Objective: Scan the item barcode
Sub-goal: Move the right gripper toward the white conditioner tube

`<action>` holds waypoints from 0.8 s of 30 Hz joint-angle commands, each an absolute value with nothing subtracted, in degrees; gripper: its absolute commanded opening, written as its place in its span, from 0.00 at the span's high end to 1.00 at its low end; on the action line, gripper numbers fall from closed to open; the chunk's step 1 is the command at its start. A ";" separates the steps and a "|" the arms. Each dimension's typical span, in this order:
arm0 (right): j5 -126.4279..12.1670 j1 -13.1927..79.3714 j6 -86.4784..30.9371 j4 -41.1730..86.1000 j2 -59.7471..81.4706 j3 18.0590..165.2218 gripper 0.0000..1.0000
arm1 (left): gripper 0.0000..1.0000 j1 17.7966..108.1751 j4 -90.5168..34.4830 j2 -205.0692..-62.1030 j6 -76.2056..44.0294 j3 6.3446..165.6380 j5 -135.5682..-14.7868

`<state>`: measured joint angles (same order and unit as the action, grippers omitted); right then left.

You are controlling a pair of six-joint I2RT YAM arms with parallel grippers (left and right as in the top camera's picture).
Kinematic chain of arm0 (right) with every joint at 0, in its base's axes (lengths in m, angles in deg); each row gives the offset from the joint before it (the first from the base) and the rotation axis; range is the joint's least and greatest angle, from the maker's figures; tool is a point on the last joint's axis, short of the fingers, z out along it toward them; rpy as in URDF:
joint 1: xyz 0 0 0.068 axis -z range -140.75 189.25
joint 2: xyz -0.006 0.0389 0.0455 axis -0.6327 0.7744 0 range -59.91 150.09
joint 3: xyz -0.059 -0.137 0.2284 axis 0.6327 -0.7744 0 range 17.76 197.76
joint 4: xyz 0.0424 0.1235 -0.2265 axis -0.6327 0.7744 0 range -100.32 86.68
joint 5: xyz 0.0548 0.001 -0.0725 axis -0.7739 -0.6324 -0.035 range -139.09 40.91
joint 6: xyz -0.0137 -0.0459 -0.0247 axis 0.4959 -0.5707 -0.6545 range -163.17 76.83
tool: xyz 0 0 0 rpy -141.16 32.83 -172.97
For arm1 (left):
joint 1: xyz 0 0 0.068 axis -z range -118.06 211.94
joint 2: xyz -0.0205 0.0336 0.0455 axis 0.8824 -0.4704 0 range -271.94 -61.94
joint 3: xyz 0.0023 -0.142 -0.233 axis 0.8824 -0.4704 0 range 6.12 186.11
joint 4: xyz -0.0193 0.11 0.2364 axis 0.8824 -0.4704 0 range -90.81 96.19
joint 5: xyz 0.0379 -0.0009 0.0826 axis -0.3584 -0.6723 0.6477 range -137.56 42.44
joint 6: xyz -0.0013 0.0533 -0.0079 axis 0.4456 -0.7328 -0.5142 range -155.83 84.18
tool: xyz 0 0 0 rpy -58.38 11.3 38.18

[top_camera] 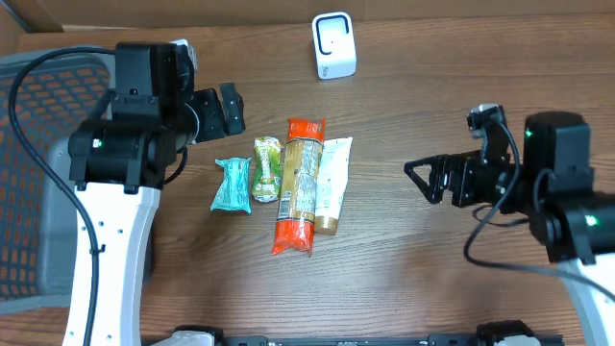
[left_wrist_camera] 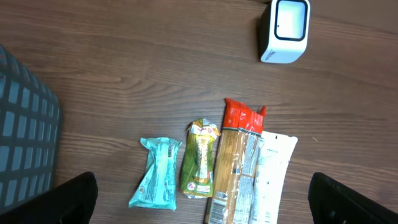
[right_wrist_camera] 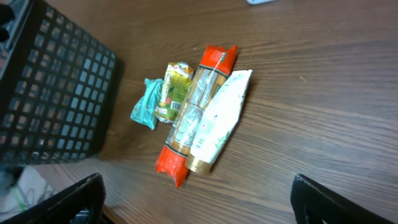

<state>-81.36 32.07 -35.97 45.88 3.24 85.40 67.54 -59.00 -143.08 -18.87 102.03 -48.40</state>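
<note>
At mid-worktop [top_camera: 404, 274], four items lay side by side: a teal packet [top_camera: 231, 185], a green packet [top_camera: 266, 170], a long clear packet with red ends [top_camera: 299, 187] and a white tube [top_camera: 333, 183]; their print was too small to read. The white scanner [top_camera: 333, 45] stood beyond them. The left claw [top_camera: 223, 111] hovered far-left of the row, spread wide and empty; the right claw [top_camera: 428, 180], well to the right, pointed leftward, likewise released. A mesh basket [top_camera: 29, 144] stood at left.
</note>
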 commanded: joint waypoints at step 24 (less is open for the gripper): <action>-75.61 8.60 -14.66 28.66 47.00 86.19 0.07 | 0.00 67.63 -59.20 -144.44 -19.53 102.58 -49.04</action>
